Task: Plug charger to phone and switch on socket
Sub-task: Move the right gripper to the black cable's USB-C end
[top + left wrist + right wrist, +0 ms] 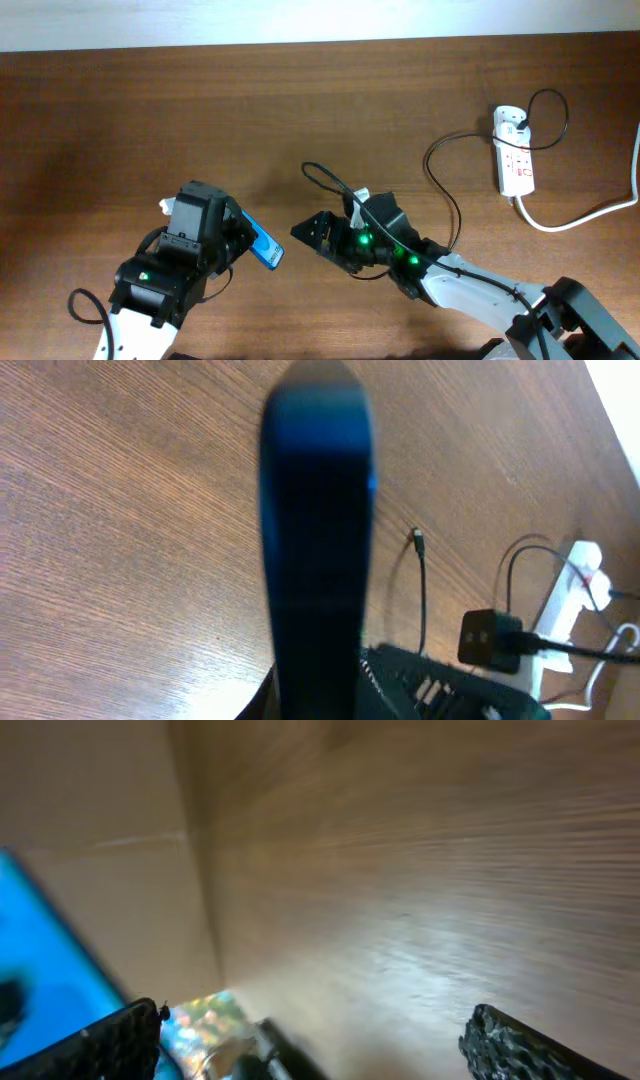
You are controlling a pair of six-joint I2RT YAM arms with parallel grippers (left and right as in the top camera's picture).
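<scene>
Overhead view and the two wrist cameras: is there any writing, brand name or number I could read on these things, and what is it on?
No text reads clearly in any view.
phone: only a blue screen shows; any lettering is too small in the overhead view and blurred in both wrist views.
socket: red markings on the white body, too small to read.

A dark brown wood-grain table (150,120) filled the overhead view, with a pale strip (300,22) running beyond its far edge.
</scene>
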